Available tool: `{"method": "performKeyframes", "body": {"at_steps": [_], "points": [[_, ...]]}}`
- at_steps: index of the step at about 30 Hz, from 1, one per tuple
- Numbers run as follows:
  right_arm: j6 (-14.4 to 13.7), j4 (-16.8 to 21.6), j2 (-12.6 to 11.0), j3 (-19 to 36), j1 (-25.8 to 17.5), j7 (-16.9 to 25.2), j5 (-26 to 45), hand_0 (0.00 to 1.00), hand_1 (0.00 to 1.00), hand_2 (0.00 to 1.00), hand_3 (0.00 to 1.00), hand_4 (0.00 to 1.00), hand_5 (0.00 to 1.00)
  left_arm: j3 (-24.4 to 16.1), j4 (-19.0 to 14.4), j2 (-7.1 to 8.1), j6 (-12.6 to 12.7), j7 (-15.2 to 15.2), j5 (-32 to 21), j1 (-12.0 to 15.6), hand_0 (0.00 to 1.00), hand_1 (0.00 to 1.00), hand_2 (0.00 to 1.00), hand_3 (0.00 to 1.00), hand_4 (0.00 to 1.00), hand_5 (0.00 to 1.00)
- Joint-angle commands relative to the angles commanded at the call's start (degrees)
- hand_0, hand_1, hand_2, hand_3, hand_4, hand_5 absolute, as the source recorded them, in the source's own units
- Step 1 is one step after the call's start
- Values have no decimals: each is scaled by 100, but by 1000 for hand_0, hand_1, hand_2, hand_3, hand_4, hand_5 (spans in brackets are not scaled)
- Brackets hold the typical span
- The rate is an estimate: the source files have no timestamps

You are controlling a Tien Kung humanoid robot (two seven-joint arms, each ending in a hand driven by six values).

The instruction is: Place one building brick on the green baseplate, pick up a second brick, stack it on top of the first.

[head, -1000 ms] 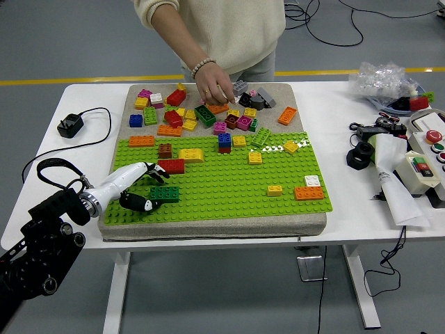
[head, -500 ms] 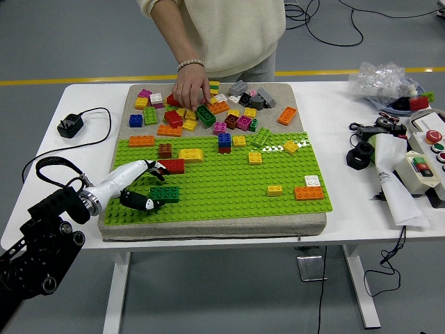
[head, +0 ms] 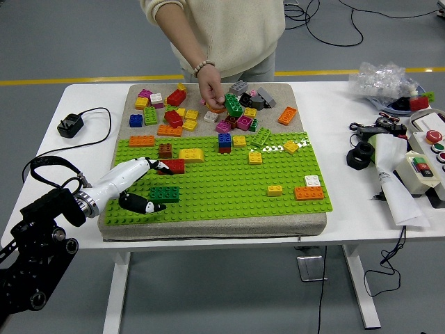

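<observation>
Green brick (head: pixel 164 194) on baseplate (head: pixel 229 188), just beside open left hand (head: pixel 134 186) fingertips

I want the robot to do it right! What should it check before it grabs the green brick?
1. Dark green rectangular brick sits flat on the studded green baseplate: ok.
2. Left hand, white with black fingertips, is beside that brick with fingers spread, holding nothing: ok.
3. Red brick lies close behind the fingers and could get bumped: not ok.
4. Person's hand is busy in the loose brick pile on the grey mat, well away from the robot's hand: ok.
5. Right hand position: cannot tell, it is out of view.
</observation>
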Motion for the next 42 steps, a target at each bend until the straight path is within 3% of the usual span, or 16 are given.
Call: {"method": "performKeyframes", "body": {"at_steps": [2, 3, 10, 42], "points": [[-5, 0, 2, -8, 4, 3, 7, 791, 746, 785, 756, 920, 637, 15, 61, -18, -22, 7, 109, -7, 998, 995, 955, 648, 998, 499], [-6, 0, 2, -9, 5, 4, 8, 791, 746, 785, 754, 920, 638, 17, 73, -21, -24, 8, 128, -8, 998, 998, 998, 623, 998, 578], [-7, 0, -4, -6, -5, -16, 14, 791, 745, 785, 755, 920, 638, 18, 212, -38, -93, -11, 216, -20, 998, 998, 998, 613, 998, 588], [-18, 0, 4, -35, 11, -23, 21, 790, 739, 784, 755, 919, 638, -8, 726, -108, 111, -38, 216, -175, 998, 998, 998, 591, 998, 581]]}}
